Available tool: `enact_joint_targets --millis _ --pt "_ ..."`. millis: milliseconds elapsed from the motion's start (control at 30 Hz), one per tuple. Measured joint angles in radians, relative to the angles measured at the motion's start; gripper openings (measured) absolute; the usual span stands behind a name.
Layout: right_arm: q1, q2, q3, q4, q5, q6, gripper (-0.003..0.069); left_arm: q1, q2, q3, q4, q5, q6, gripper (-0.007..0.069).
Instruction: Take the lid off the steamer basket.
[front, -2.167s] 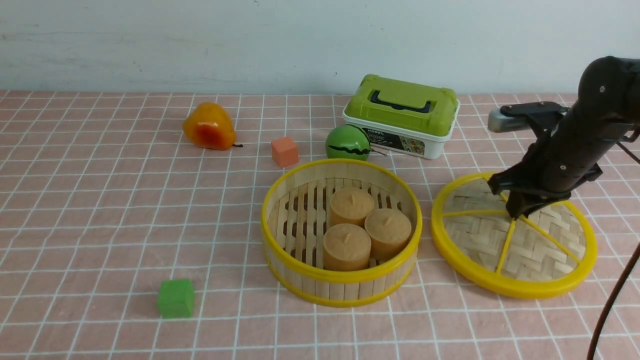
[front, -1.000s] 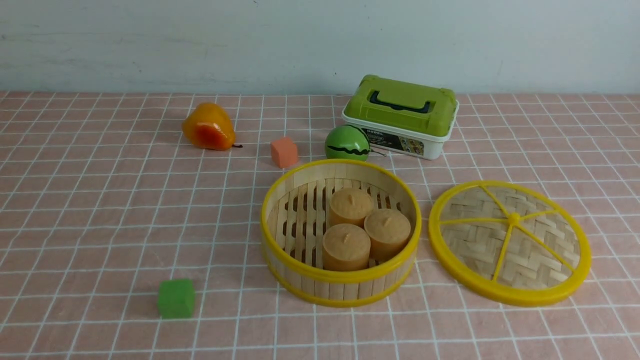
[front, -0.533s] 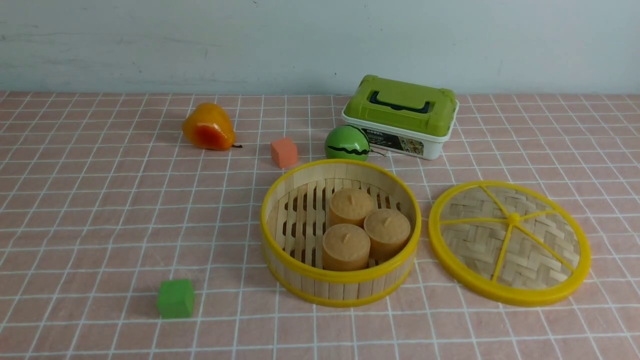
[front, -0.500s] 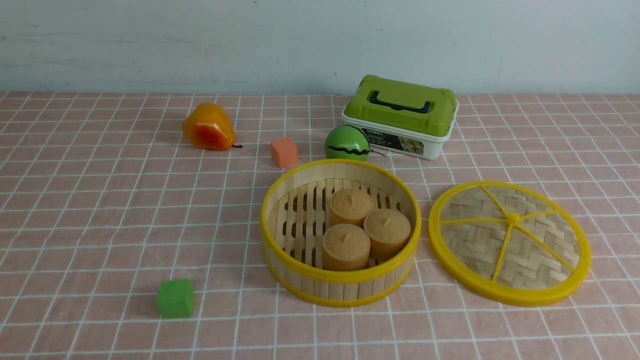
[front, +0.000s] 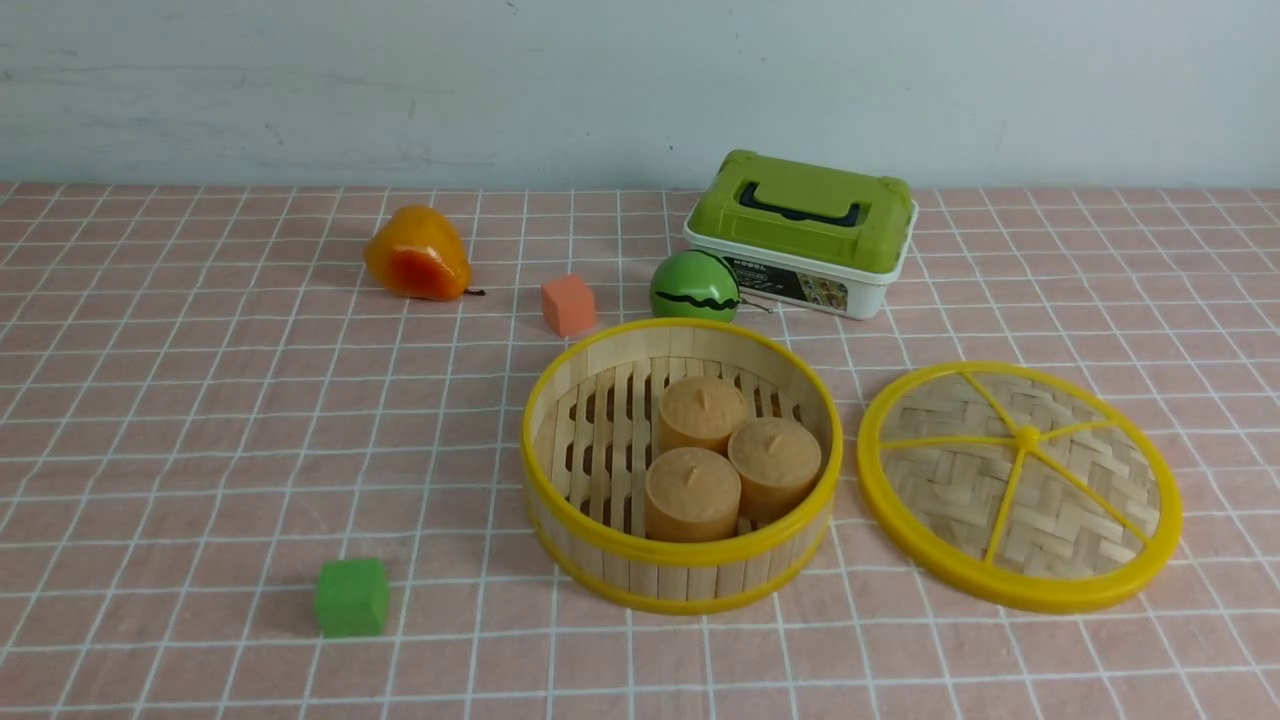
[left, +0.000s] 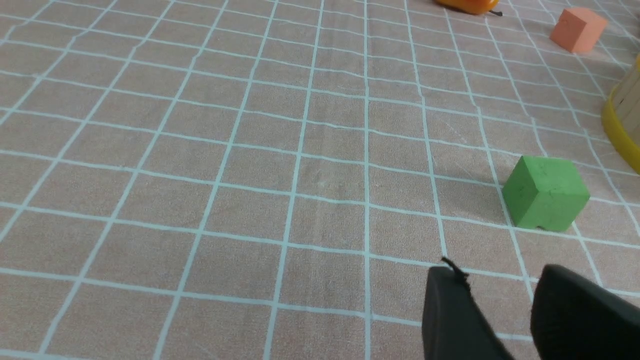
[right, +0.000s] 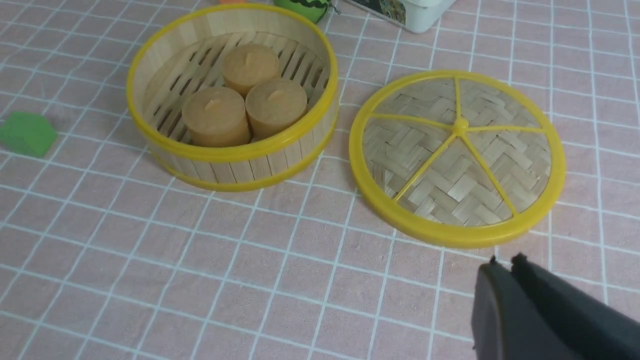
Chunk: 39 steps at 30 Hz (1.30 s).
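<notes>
lid (front: 1020, 487) flat, knob up, beside steamer basket (front: 682, 572) | left gripper (left: 497, 272) parted | right gripper (right: 506, 261) closed

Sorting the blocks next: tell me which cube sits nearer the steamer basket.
The orange cube, just behind the steamer basket near the striped green ball; the green cube lies farther off, toward the front left.

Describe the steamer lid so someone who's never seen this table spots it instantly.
Find the round steamer basket holding three tan cakes, mid-table. The lid lies flat just to its right, not touching it. It is the only flat woven disc, with yellow rim and spokes.
</notes>
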Motion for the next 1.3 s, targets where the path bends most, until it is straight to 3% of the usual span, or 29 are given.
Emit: enact_joint_targets --millis 100,367,533,633,733,967,1300 --pt "0.0 -0.016 0.056 -0.006 -0.089 0.0 0.0001 0.0 0.0 0.0 0.0 0.0 0.0 0.0239" --pt "-0.002 -0.241 0.461 -0.152 -0.617 0.01 -0.0025 0.0 0.0 0.0 0.0 0.0 0.0 0.0239" --pt "-0.052 -0.433 0.744 -0.246 -0.839 0.182 -0.0025 0.0 0.0 0.0 0.0 0.0 0.0 0.0239" --pt "-0.085 -0.519 0.862 -0.279 -0.849 0.29 -0.0025 0.0 0.0 0.0 0.0 0.0 0.0 0.0239" --pt "-0.097 -0.535 0.882 -0.295 -0.759 0.349 -0.0025 0.0 0.0 0.0 0.0 0.0 0.0 0.0239" --pt "-0.097 -0.535 0.877 -0.295 -0.614 0.36 -0.0025 0.0 0.0 0.0 0.0 0.0 0.0 0.0239" --pt "-0.095 -0.535 0.874 -0.295 -0.599 0.36 -0.0025 0.0 0.0 0.0 0.0 0.0 0.0 0.0239"
